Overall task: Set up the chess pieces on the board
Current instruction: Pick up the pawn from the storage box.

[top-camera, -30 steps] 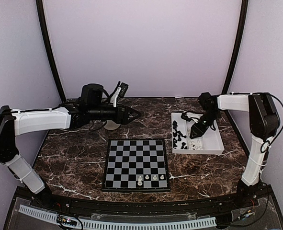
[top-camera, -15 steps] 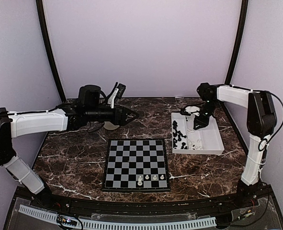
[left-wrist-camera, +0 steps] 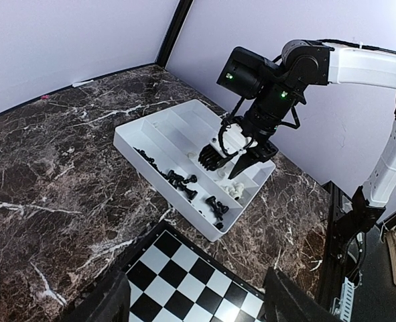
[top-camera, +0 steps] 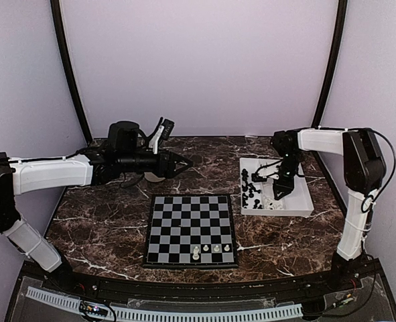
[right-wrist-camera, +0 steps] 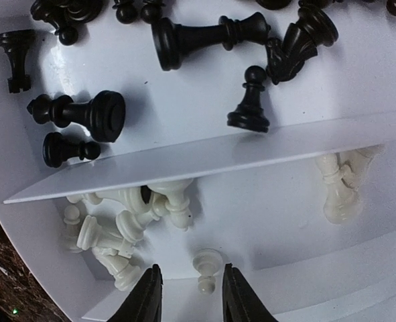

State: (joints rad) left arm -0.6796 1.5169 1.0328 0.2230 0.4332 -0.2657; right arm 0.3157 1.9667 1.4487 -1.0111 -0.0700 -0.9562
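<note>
While the right arm bends down over the white tray at far right, the right gripper points into it, fingers slightly apart either side of a white pawn, not closed on it. The left arm is stretched level beyond the board, left gripper wide open, empty. A few white chess pieces stand on its near row.

This looks like a robotics lab cell. A dark marble-patterned table is closed in by bare lilac walls and framed by two curved black poles. A white-and-black left arm and right arm are bolted at its near edge, with loose cables and a white slotted cable strip along the front. On the table lie a chequered board and a white compartment tray.
</note>
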